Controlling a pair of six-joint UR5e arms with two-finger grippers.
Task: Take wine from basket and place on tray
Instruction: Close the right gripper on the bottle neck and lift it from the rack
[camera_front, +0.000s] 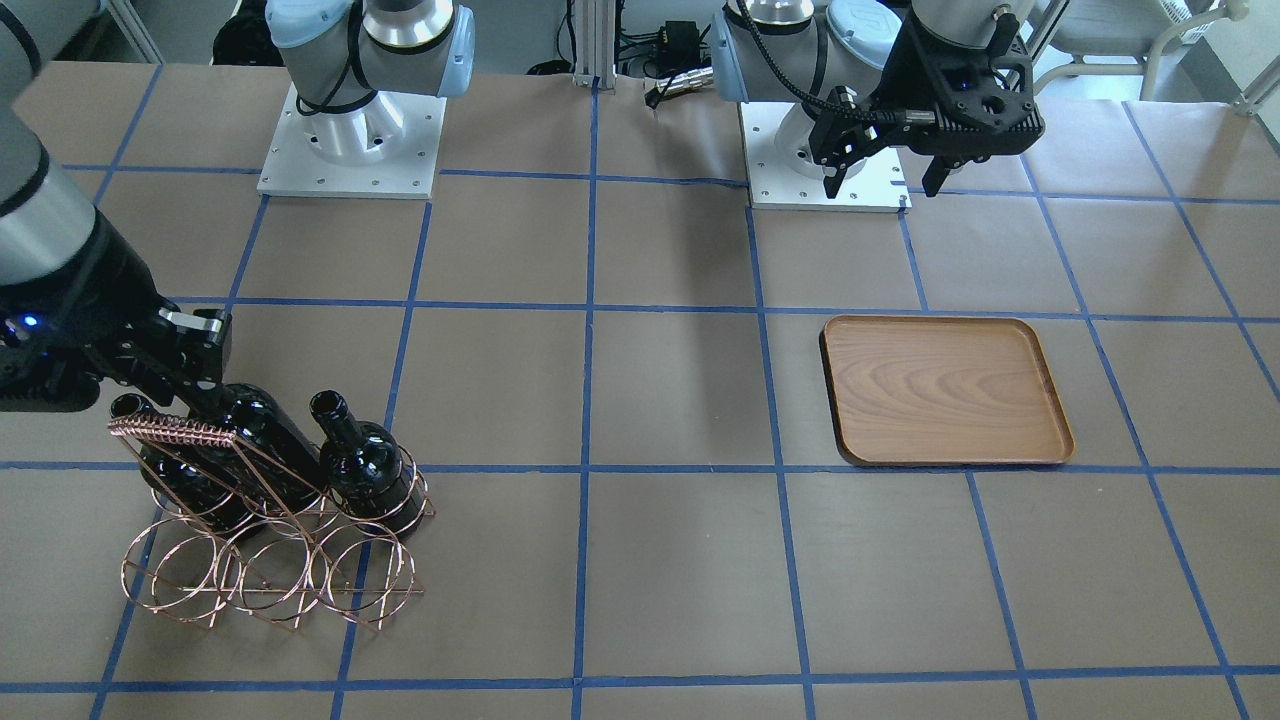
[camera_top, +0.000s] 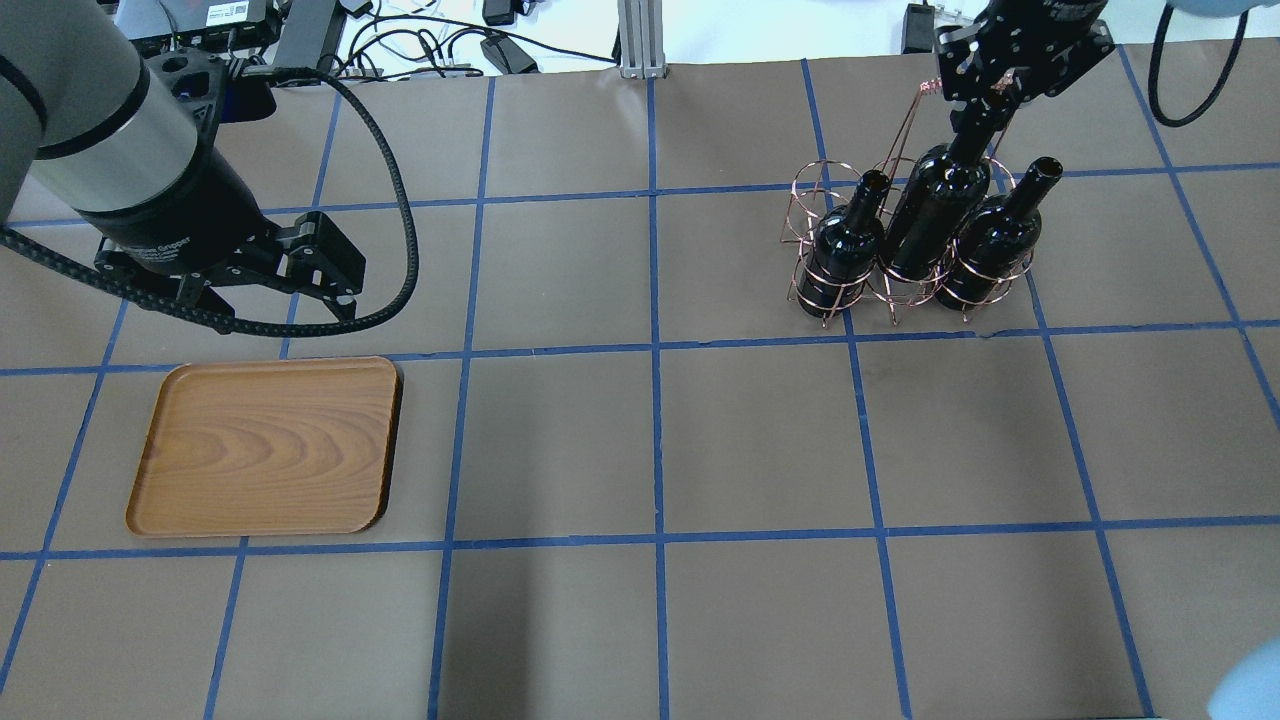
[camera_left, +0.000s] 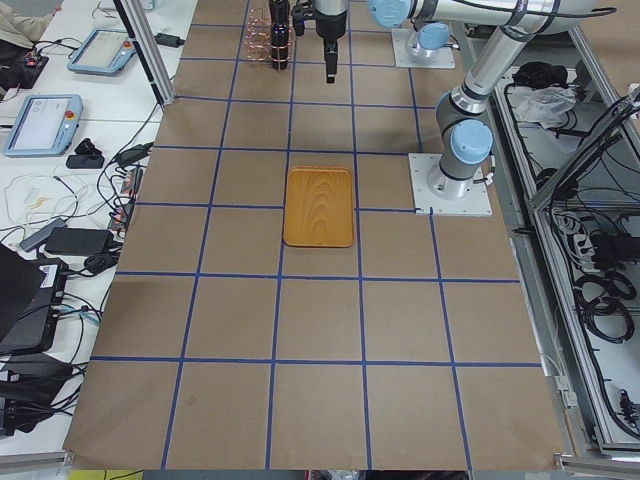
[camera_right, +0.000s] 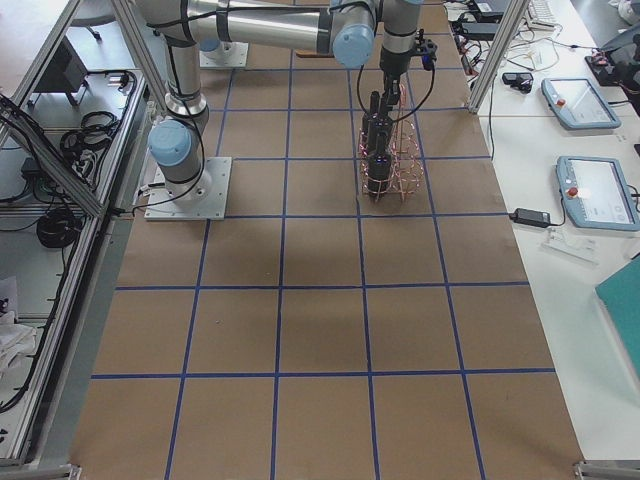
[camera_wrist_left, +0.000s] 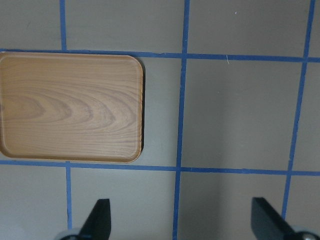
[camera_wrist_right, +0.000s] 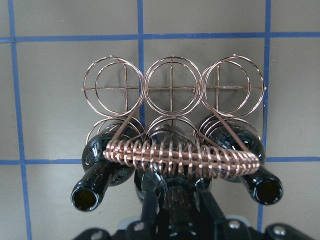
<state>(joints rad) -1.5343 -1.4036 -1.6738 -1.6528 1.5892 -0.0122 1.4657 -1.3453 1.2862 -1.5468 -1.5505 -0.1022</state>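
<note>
The right claw (camera_wrist_right: 177, 202) pinches the standing middle wine (camera_top: 925, 225) by its neck; the tray (camera_top: 265, 445) lies well apart, nearer the left claw (camera_wrist_left: 181, 220).

One fixed camera looks forward and down on the table (camera_top: 760, 450) from high behind the robot (camera_front: 345, 140). A second faces the robot from across the table, steep and fairly near, and both take in the tray (camera_top: 265, 445) and the basket (camera_front: 170, 432), with sides swapped. Two more sit high and far back at the table's ends and look along it, the left-end one with the tray at mid-distance, the right-end one nearer the basket. Each wrist camera looks straight down from close by, the left on the tray, the right on the basket and its middle bottle (camera_top: 925, 215).
</note>
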